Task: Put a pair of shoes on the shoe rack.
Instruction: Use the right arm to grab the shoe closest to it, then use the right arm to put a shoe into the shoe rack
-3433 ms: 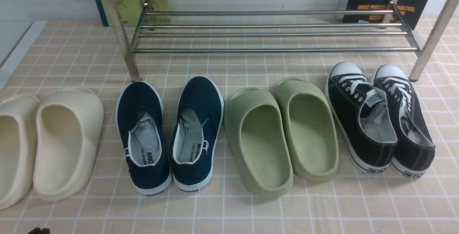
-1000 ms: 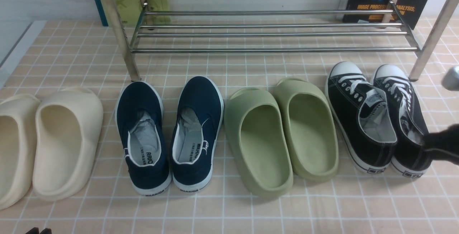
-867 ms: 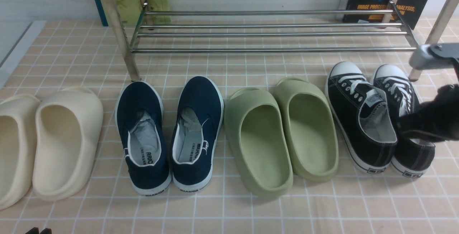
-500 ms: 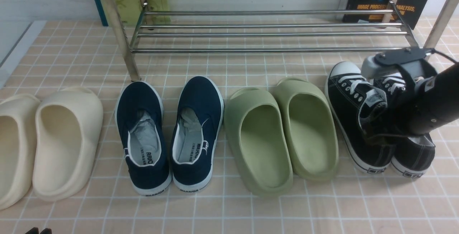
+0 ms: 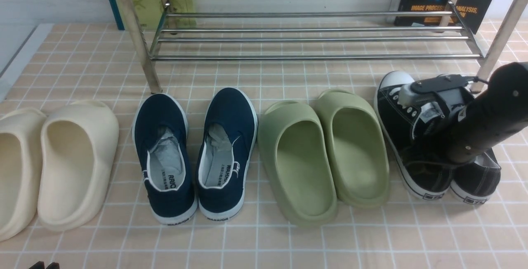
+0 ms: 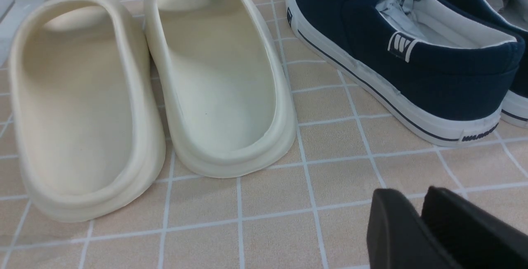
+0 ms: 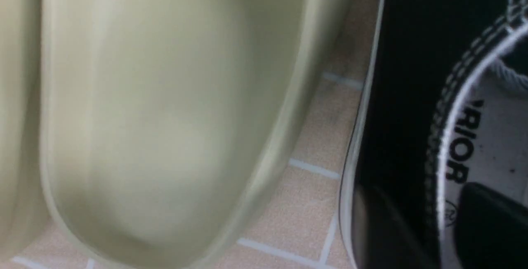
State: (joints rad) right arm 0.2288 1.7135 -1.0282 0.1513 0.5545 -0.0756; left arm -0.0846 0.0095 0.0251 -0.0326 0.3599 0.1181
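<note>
The pair of shoes, two black laced sneakers, stands at the right in front of the shoe rack [image 5: 313,57]. My right gripper [image 5: 429,153] is down on the left sneaker [image 5: 396,112], and the arm covers much of the right sneaker [image 5: 478,174]. In the right wrist view the gripper [image 7: 437,236] straddles this sneaker's [image 7: 404,75] side wall, with one finger outside and one finger [image 7: 491,223] inside on the grey lining. The wall is not clamped yet. My left gripper [image 6: 412,197] hovers low over the cloth, jaws narrowly apart and empty; its tips [image 5: 44,265] peek in at the bottom left.
Green slippers [image 5: 326,153] lie right beside the left sneaker, close to my right gripper. Navy slip-ons [image 5: 194,153] and cream slippers [image 5: 62,161] follow to the left. Books [image 5: 445,9] lean behind the rack. A rack leg [image 5: 495,50] stands just beyond the sneakers.
My right arm has come in from the right edge and dropped onto the left sneaker, its fingers now on either side of the side wall. The left gripper has stayed put.
</note>
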